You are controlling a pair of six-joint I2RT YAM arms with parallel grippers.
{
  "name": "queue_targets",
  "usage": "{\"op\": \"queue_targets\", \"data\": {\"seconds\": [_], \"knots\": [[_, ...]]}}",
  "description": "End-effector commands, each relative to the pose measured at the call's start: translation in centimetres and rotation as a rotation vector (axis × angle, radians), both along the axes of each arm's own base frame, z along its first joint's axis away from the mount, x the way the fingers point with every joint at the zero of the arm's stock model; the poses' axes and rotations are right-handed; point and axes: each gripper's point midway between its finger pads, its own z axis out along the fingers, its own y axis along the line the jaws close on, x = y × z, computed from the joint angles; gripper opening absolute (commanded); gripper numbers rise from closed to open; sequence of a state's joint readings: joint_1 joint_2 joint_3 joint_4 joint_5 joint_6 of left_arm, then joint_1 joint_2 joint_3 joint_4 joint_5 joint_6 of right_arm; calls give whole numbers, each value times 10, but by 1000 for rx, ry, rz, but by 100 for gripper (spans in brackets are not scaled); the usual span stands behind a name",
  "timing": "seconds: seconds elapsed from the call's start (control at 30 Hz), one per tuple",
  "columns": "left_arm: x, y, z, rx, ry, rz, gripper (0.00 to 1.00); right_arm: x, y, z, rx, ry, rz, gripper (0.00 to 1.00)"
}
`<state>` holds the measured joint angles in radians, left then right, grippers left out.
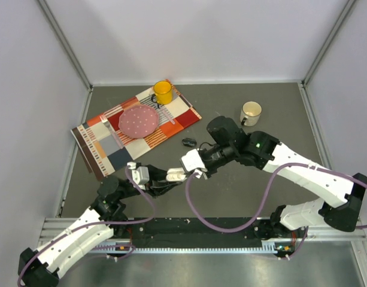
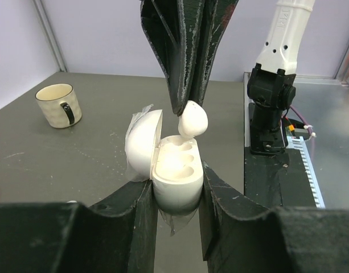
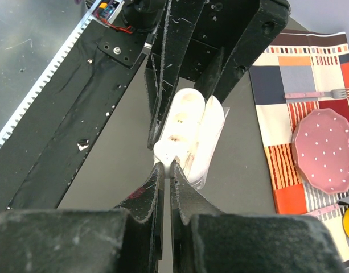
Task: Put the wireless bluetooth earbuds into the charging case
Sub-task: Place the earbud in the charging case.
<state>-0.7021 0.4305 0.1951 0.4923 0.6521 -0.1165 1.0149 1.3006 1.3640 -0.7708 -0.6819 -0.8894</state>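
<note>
Clamped in the left end effector (image 2: 179,185): the white charging case (image 2: 174,196), lid (image 2: 141,145) swung open to one side. Pinched in the closed right end effector (image 3: 165,168): one white earbud (image 2: 192,120), tilted, right over one of the case's sockets, lower end at the rim; touching or just clear, cannot tell. Farther back on the counter (image 1: 273,95): a small black object (image 1: 188,142), a cream mug (image 1: 251,112), and a patchwork placemat (image 1: 171,128) bearing a pink plate (image 1: 138,121) and a yellow cup (image 1: 163,91).

Overhead camera looks down; both wrist cameras closely face the case (image 2: 174,176).
</note>
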Motion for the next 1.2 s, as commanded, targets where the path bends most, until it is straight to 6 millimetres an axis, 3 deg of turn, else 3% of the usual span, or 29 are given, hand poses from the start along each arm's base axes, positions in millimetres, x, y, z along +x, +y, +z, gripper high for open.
{"op": "queue_targets", "data": {"seconds": [0.0,1.07,1.17], "knots": [[-6,1,34,-53,-101,-18,0,2,11,20,51,-43,7,0],[0,5,46,-75,-128,31,0,11,21,-5,-72,16,-144,0],[1,5,46,-76,-127,35,0,18,22,-7,-88,4,-189,13]]}}
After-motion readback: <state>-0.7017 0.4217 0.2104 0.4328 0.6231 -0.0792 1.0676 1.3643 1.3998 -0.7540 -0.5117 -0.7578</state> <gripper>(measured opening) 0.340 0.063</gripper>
